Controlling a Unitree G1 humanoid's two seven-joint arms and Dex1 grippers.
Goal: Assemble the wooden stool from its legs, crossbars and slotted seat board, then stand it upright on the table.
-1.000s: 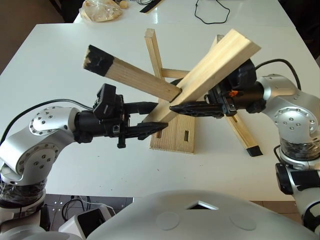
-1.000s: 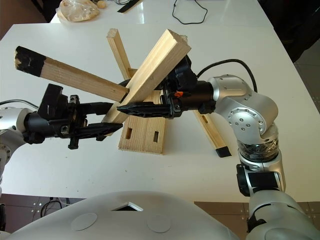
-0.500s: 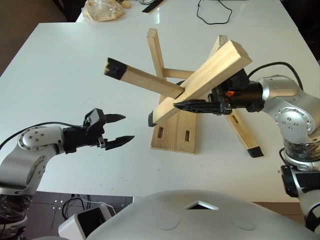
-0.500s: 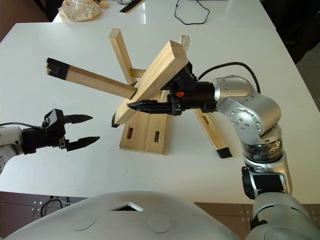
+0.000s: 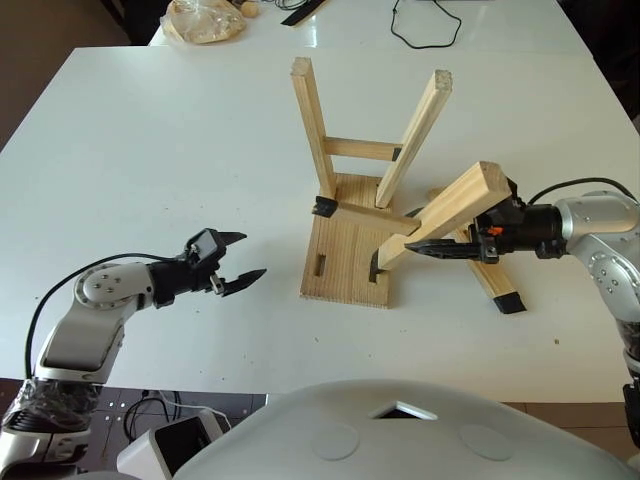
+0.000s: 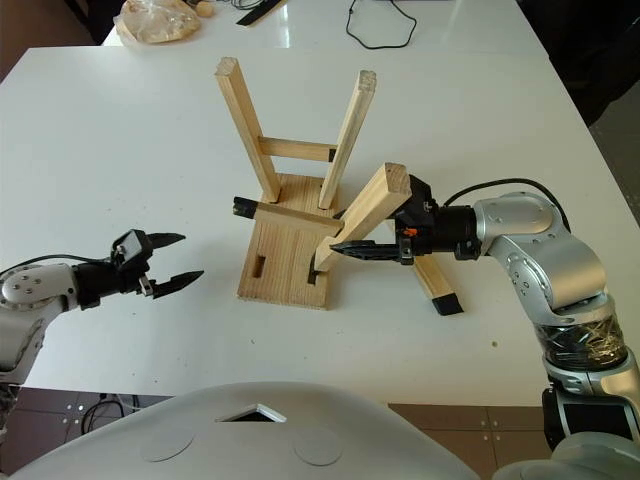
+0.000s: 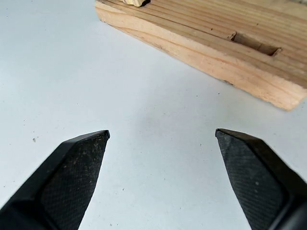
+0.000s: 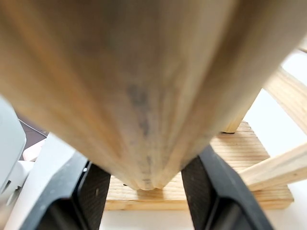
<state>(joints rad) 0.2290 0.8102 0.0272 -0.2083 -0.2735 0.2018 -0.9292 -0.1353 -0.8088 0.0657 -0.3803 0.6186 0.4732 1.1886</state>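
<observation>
My right claw (image 5: pixel 414 245) grips the leg (image 5: pixel 455 205). Its long axis slants down-left to the board's (image 5: pixel 340 285) near-right slot, mid-table. My left claw (image 5: pixel 250 256) gapes, well apart, near-left.

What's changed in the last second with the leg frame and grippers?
The right gripper, shut on the second leg frame, has lowered it from high above until its lower end meets the seat board. The left gripper has drawn back leftward from the frame and hangs open over the table. Unchanged: seat board, the first leg pair standing in it, the loose leg at right.
</observation>
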